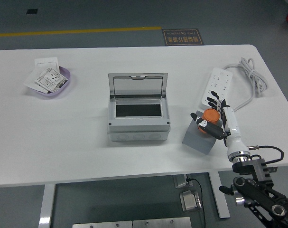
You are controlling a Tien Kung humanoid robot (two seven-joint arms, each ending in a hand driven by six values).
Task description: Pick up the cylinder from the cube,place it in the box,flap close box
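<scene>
Head view: we note the right hand (214, 118), white shell with black fingers, open around the orange cylinder (210, 115), which sits on top of the grey cube (199, 137). We read the grip as not yet closed on the cylinder, thumb in front and fingers behind. Just behind the hand lies a white power strip (215, 85) with its looped cable. Left of the cube, with a strip of bare white table (87, 156) between, stands the grey rectangular box (138, 114), flap upright, dark interior open. Far left sits a shallow purple dish (58, 85) holding printed cards. The cube stands near the table's front edge.
</scene>
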